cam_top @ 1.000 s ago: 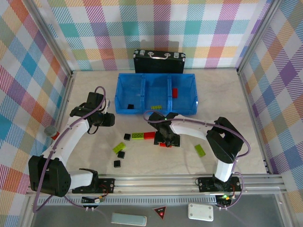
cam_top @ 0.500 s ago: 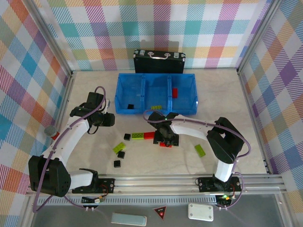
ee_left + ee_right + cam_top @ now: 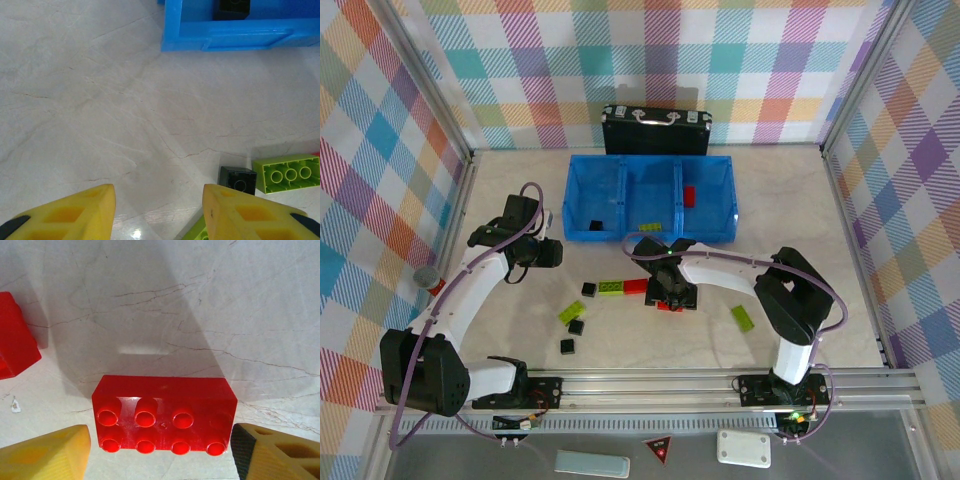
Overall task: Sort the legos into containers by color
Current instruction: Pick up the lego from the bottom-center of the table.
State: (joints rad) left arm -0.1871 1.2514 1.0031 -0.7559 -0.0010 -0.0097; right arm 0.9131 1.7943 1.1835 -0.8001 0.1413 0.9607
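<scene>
Red lego cut off, black lego cropped

The left gripper is hovering well above the table at the left, jaws parted. The right gripper is pointing down at the centre, jaws apart.

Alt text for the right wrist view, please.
A red eight-stud lego lies flat on the pale table between two yellow fingers. Part of a second red lego sits at the left edge.
</scene>
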